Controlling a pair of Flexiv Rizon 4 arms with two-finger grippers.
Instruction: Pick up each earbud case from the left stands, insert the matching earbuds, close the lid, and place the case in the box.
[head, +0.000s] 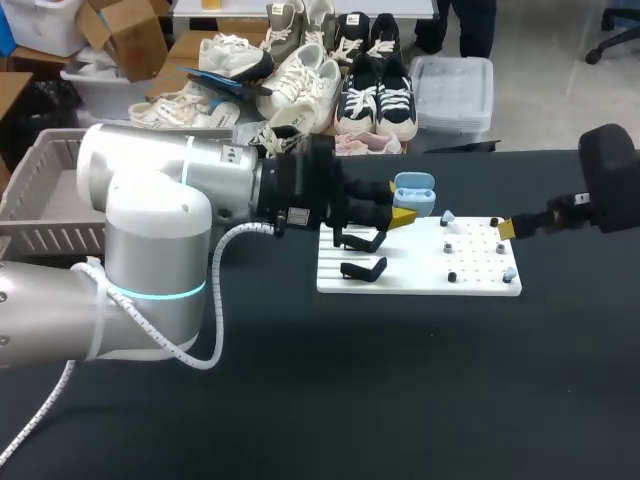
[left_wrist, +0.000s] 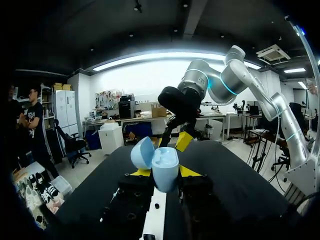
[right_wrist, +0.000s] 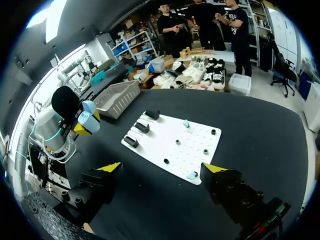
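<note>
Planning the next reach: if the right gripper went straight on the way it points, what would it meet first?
The open right gripper would probably meet the white board first, at its near edge beside a light blue earbud; its height above the board is unclear.

The head camera sits high behind the robot and looks down and forward over the whole table (head: 400, 400), with the white board (head: 430, 272) at mid distance. The left wrist camera rides low and very close behind the left gripper (left_wrist: 165, 172), facing level across the table toward the right arm (left_wrist: 225, 80), with the blue case (left_wrist: 164, 160) large in its foreground. The right wrist camera looks down from higher and farther off, past the right gripper (right_wrist: 161, 167), and shares the board and the case with the head view.
</note>
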